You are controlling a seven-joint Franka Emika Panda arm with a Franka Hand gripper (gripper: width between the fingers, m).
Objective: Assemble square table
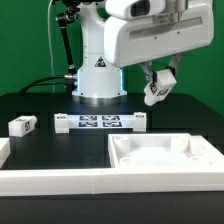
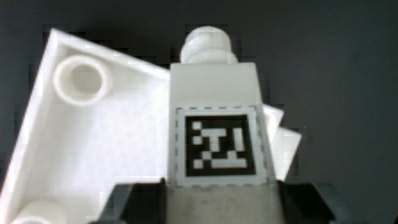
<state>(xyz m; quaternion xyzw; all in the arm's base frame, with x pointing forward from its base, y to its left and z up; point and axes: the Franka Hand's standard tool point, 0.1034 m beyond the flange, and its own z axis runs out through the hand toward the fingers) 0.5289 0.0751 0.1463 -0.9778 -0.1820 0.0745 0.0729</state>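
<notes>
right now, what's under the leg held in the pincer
A corner of the tabletop with a round hole, and dark table beside it. What lies straight beneath the leg is covered by it.

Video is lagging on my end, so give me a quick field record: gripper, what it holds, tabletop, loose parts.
gripper: shut on held leg, raised in the air
held leg: tag faces the wrist camera, peg end points away from the gripper
tabletop: lies rimmed side up at the exterior view's right, no leg seen standing in it
loose leg: lies at the exterior view's left
marker board: flat, before the robot base
</notes>
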